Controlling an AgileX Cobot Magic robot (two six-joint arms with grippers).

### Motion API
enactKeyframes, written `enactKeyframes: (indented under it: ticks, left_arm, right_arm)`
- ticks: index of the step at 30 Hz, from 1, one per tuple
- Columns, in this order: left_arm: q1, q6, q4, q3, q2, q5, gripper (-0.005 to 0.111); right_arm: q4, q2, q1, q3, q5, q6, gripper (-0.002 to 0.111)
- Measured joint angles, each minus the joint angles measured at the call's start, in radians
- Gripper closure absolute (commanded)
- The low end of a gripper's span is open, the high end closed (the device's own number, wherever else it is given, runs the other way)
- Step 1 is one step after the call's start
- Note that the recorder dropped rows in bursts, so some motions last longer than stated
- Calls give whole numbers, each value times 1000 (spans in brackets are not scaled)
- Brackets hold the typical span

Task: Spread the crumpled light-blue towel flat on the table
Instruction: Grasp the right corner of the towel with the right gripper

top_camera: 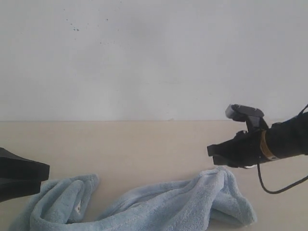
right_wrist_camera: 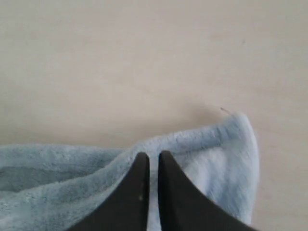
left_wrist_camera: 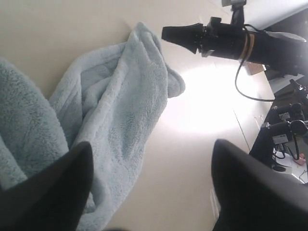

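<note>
While the towel [top_camera: 159, 204] runs off-frame, the left tool [left_wrist_camera: 153, 144] gapes and the right tool [right_wrist_camera: 153, 154] is clenched empty.

The towel [top_camera: 144, 207] runs past the exterior view's bottom edge, its near hem unseen. The left end effector [top_camera: 26, 175] is cut off at that view's left edge.

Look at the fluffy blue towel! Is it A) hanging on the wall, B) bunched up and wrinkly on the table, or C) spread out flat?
B: the towel lies in rumpled folds on the table, not spread flat.
</note>
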Motion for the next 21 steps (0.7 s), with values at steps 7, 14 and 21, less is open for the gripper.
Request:
enactKeyframes:
  ticks: [7,14,21]
  left_arm:
    - [0,0,-4,0,0,0,41]
    - [0,0,-11,0,0,3,41]
    - [0,2,-11,0,0,3,41]
  right_arm:
    - [0,-216,-29,48,4,2,108]
    - [0,-312,-75,161,108,4,96]
    - [0,-219,-77,145,94,-4,59]
